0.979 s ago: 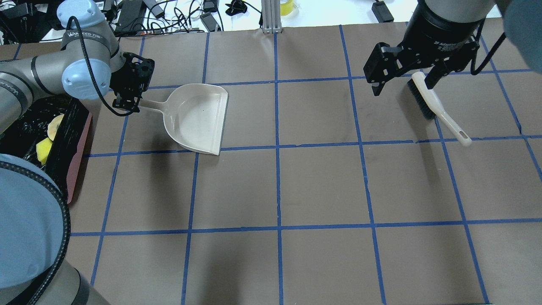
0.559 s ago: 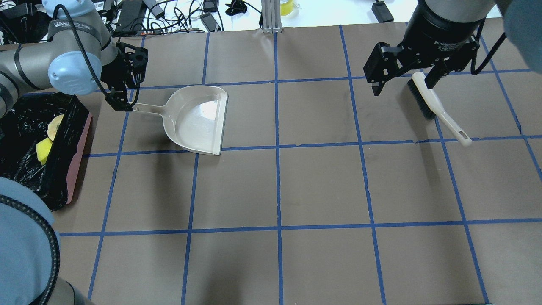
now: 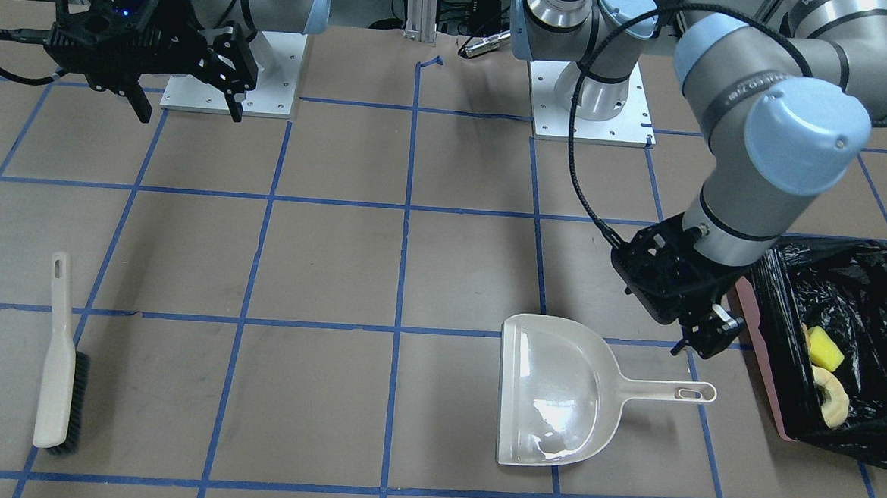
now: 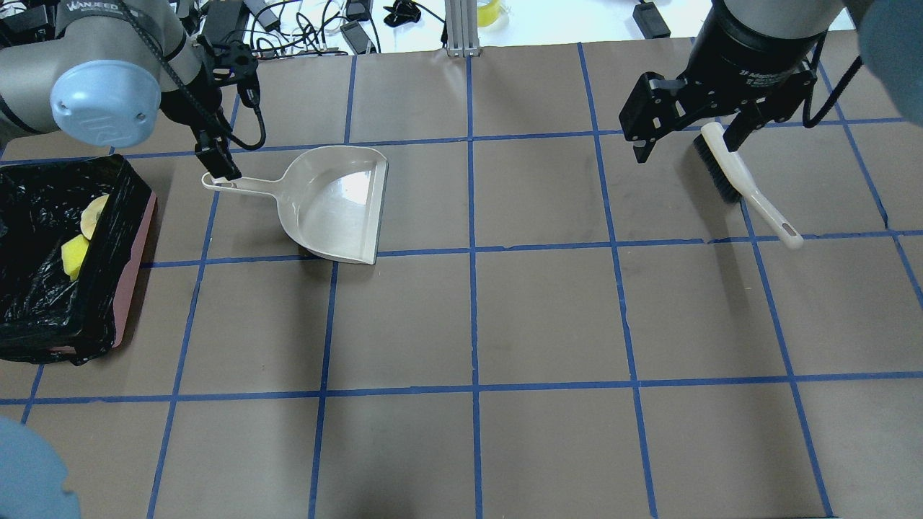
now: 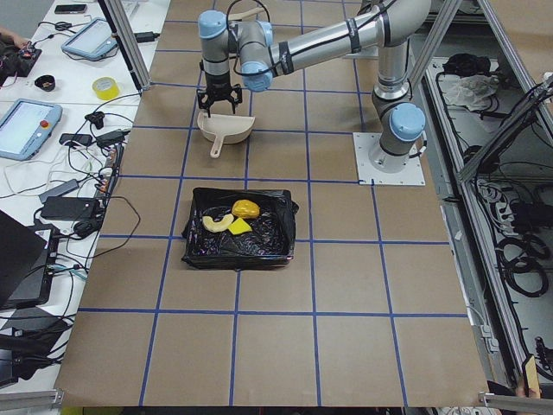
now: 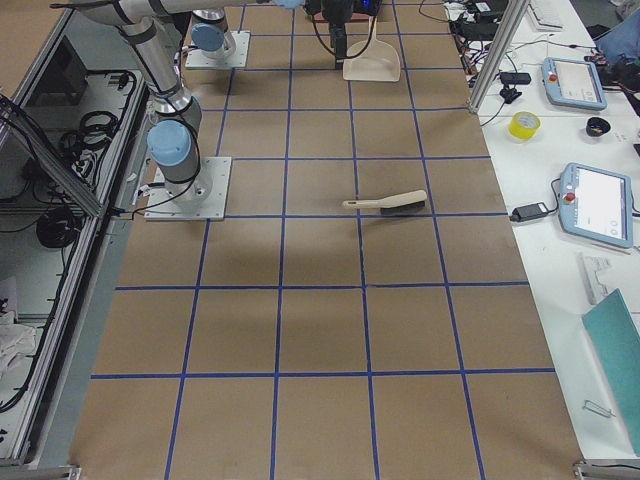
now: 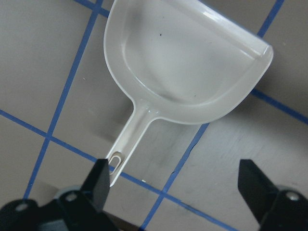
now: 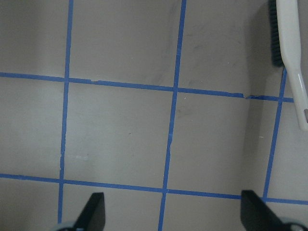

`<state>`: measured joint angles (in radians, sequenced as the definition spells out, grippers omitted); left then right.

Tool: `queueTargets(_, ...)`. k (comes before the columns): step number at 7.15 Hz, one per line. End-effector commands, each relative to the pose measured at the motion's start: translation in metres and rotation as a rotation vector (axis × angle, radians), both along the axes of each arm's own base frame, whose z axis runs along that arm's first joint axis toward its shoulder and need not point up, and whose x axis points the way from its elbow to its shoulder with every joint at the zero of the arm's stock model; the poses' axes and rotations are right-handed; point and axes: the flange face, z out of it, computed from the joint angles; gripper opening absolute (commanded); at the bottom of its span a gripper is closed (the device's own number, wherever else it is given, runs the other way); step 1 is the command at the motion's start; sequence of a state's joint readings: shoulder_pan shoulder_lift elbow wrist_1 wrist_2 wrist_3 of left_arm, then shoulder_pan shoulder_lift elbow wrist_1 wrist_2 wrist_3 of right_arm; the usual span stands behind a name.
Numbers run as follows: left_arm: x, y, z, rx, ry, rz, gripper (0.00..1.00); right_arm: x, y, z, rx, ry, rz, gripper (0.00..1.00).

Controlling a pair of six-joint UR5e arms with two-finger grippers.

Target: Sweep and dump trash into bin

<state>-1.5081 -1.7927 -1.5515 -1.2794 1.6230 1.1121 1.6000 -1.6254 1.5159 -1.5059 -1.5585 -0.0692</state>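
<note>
The pink bin (image 4: 135, 267) with its black bag stands at the table's left edge. It also shows in the front view (image 3: 757, 356) and the left side view (image 5: 238, 251). In it lie the tan croissant piece (image 4: 92, 216), the green-and-yellow sponge (image 4: 74, 257) and the yellow-orange lump (image 5: 246, 208). My left gripper (image 4: 216, 155) is open and empty, well above the handle end of the white dustpan (image 4: 335, 205). The wrist view shows the empty dustpan (image 7: 187, 62) between the fingers. My right gripper (image 4: 685, 140) is open and empty, raised above the bristle end of the brush (image 4: 735, 176).
The dustpan (image 3: 557, 391) lies flat on the brown paper with blue tape lines, its mouth toward the table's middle. The brush (image 3: 58, 365) lies flat at the far right. Cables and boxes lie beyond the far edge (image 4: 303, 29).
My left gripper has let go of the dustpan handle and drawn up and back toward the far edge. The arm has lifted beside the bin. The right arm has not moved.
</note>
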Motion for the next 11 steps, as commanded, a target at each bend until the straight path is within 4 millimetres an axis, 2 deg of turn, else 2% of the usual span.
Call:
queueTargets(1, -0.028, 0.044, 0.040, 0.035, 0.047, 0.245, 1.00, 0.000, -0.001, -0.001, 0.000, 0.000, 0.004, 1.00)
queueTargets(2, -0.032, 0.062, 0.060, 0.032, 0.090, 0.417, 1.00, -0.001, -0.002, -0.002, -0.003, 0.000, 0.004, 1.00)
queueTargets(4, -0.033, 0.081, 0.087, -0.023, 0.124, 0.743, 1.00, -0.001, -0.003, -0.001, -0.005, 0.008, 0.006, 1.00)
queueTargets(6, -0.032, 0.103, 0.105, -0.036, 0.124, 0.882, 1.00, -0.002, -0.003, -0.002, -0.003, 0.011, 0.007, 1.00)
queueTargets(7, -0.031, 0.106, 0.110, -0.038, 0.138, 1.013, 1.00, -0.003, -0.003, -0.002, -0.003, 0.013, 0.007, 1.00)
queueTargets(11, -0.030, 0.111, 0.103, 0.006, 0.147, 1.053, 1.00, -0.001, -0.003, -0.003, 0.000, 0.007, 0.009, 1.00)
